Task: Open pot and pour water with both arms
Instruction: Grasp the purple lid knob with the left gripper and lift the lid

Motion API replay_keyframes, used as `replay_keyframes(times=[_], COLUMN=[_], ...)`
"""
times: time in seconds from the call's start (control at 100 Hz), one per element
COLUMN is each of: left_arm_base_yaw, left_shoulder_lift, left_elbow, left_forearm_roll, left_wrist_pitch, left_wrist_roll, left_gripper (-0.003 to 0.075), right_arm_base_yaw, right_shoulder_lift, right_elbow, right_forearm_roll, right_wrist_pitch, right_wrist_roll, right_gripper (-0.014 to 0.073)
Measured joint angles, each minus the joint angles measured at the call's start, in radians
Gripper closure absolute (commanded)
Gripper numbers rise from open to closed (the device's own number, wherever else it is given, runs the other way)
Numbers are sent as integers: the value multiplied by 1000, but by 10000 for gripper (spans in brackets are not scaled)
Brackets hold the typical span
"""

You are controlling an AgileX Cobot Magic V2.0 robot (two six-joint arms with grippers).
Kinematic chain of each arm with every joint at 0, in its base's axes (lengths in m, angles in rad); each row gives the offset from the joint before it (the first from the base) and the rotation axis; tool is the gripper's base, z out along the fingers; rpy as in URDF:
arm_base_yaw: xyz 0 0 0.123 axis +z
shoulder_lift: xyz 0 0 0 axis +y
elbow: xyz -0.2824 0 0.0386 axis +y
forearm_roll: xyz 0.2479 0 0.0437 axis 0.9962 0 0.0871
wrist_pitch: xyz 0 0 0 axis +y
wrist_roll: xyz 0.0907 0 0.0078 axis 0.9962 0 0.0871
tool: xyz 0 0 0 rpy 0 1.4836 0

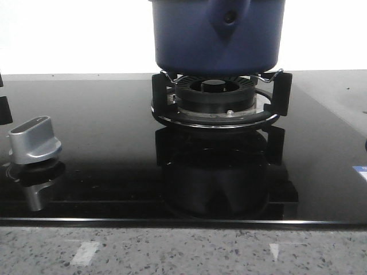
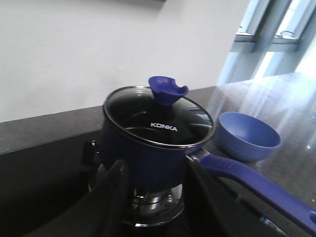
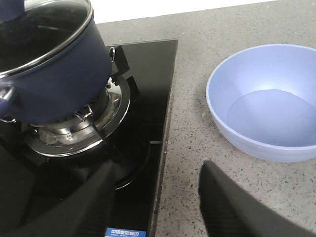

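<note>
Pot [image 2: 148,153] center frame on burner grate [image 1: 215,100], glass lid [image 2: 158,121] on; blue bowl [image 3: 269,101] right. My left gripper [image 2: 155,197] and right gripper [image 3: 155,197] gape wide, empty.

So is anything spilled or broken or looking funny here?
Nothing stands out. The pot sits level on the burner grate with its glass lid still on, the blue bowl stands upright and looks dry on the counter, and no spill shows on the black stovetop.
</note>
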Motion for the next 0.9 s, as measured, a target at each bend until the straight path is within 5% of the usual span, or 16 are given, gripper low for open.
replay_keyframes(times=[0.38, 0.53, 0.9], left_arm_base_yaw=[-11, -91, -262], left_shoulder_lift=[345, 475, 778], left_elbow=[-217, -310, -580], left_forearm_roll=[-60, -62, -64], left_wrist_pitch=[153, 153, 123], left_wrist_roll=[201, 256, 303], left_gripper=[334, 227, 225], right_arm_base_yaw=[0, 0, 0], right_shoulder_lift=[0, 0, 0], right_elbow=[0, 0, 0], right_forearm_roll=[0, 0, 0], right_wrist_pitch=[15, 25, 52], right_wrist_roll=[0, 0, -2], right_gripper=[211, 211, 211])
